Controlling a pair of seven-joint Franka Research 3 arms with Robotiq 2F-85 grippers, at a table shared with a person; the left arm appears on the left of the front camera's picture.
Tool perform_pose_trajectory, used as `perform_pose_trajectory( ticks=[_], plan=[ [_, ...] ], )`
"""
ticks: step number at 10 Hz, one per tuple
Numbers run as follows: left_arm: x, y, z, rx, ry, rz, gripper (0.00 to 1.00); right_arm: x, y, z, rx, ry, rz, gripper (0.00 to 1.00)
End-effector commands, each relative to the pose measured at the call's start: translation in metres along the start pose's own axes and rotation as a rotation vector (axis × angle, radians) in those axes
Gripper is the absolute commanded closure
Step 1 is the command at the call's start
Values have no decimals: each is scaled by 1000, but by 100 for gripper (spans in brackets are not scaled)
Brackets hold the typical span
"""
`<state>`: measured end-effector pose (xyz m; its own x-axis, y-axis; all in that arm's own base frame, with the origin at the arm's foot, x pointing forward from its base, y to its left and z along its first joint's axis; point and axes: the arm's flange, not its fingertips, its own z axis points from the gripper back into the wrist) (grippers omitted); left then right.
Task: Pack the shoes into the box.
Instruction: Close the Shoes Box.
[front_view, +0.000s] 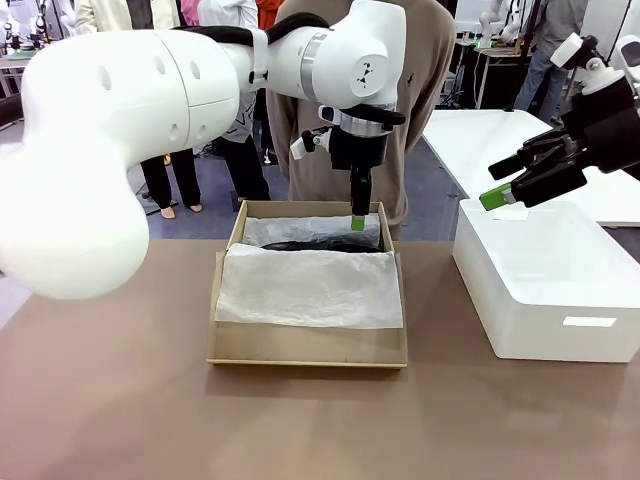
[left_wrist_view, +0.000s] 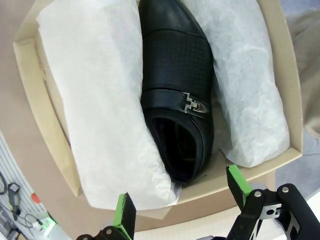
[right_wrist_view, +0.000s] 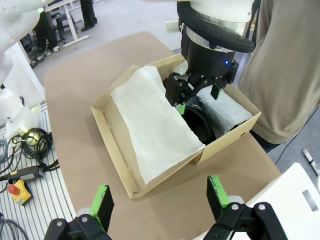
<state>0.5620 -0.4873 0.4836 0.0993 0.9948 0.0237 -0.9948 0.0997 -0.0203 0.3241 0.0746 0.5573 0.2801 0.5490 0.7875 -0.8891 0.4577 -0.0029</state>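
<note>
**Shoe in the box, both grippers open and empty**

Front view: the left arm (front_view: 120, 130) comes in from the upper left of the frame and bends down at centre. Below it, mid-frame on the brown table (front_view: 120, 400), stands the box (front_view: 305, 347), open at the top. Tissue (front_view: 310, 285) covers its near half. Behind that shows a dark sliver of shoe (front_view: 322, 245), with more tissue past it. The left gripper (front_view: 357, 222) points straight down into the far half of the box, one green pad level with the tissue; I cannot tell whether it touches. A person (front_view: 420, 90) stands just behind the box. Right of the box and apart from it sits a white block (front_view: 545, 290). The right gripper (front_view: 497, 195) hangs above the block's far left corner, jaws parted, nothing in them.

Left wrist view: the shoe fills the centre of the frame, toe toward the top and heel opening toward the bottom. A strap with a buckle (left_wrist_view: 192, 105) crosses its middle, and tissue is bunched on both sides. The green pads (left_wrist_view: 124, 214) rise from the bottom edge, wide apart, clear of the shoe near its heel end, holding nothing.

Right wrist view: a yellow box with a red button (right_wrist_view: 22, 192) lies at lower left. The box sits at centre, and the left gripper stands over the shoe at upper centre. The right gripper's own pads (right_wrist_view: 102, 200) stand wide apart at the bottom edge, over bare table, empty.
</note>
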Motion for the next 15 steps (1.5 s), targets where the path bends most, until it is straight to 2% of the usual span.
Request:
perform_pose_trajectory(
  ticks=[1, 2, 4, 7, 9, 10, 13, 14, 15],
  plan=[
    [2, 1, 3, -9, -15, 7, 0, 0, -4, -1, 17, -24, 20, 0],
    [0, 0, 0, 0, 0, 0, 0, 0, -4, -1, 17, -24, 20, 0],
    [28, 12, 22, -29, -3, -210, 0, 0, -4, -1, 17, -24, 20, 0],
    [88, 27, 51, -21, -43, -476, 0, 0, -4, -1, 17, -24, 20, 0],
    [136, 40, 66, -33, -33, -714, 0, 0, -4, -1, 17, -24, 20, 0],
    [160, 48, 75, -37, -31, -879, 0, 0, -4, -1, 17, -24, 20, 0],
    [214, 62, 82, -91, 8, -1172, 0, 0, -4, -1, 17, -24, 20, 0],
    [226, 63, 80, -97, -3, -1265, 0, 0, -4, -1, 17, -24, 20, 0],
    [235, 61, 78, -124, 27, -1326, 0, 0, -4, -1, 17, -24, 20, 0]
  ],
)
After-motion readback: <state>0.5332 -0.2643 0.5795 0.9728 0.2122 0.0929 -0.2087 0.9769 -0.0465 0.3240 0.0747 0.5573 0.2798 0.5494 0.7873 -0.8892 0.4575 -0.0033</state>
